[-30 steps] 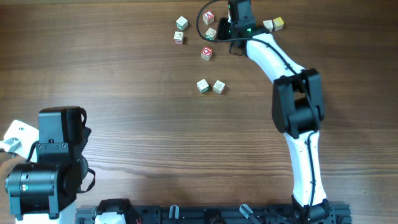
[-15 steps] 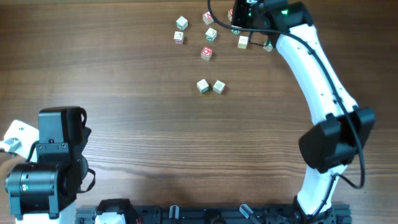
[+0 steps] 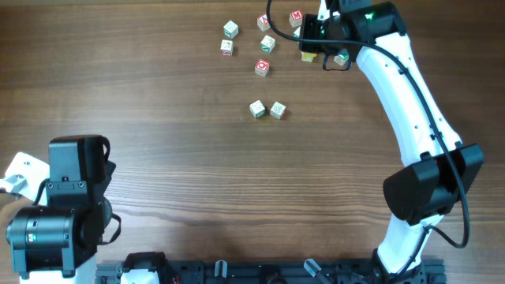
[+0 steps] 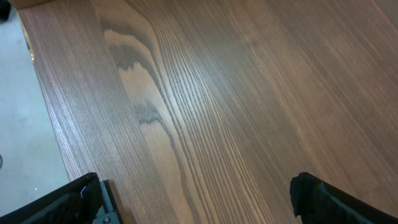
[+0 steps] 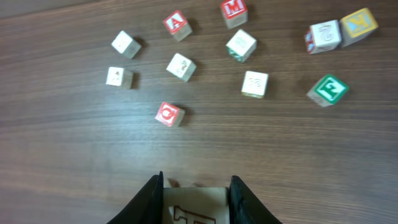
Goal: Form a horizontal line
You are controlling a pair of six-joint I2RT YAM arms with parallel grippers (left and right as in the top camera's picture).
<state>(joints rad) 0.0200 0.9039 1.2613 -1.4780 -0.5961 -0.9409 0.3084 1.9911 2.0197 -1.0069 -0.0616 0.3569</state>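
Cube point(image 5: 194, 208) pinched in right gripper point(image 5: 196, 186) at 12 o'clock well above table point(image 3: 158, 142), over loose cubes point(image 3: 267, 43), probably as third piece. Line point(image 3: 267, 110) so far two cubes side by side near centre, at gripper's 7 o'clock. Left gripper point(image 4: 199, 208) spread wide, idle.

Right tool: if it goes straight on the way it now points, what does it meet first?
Probably the red-topped cube, the nearest one ahead, slightly left of the line of the right tool. Its held letter cube would touch first. Depth is unclear: the bare table may come sooner.
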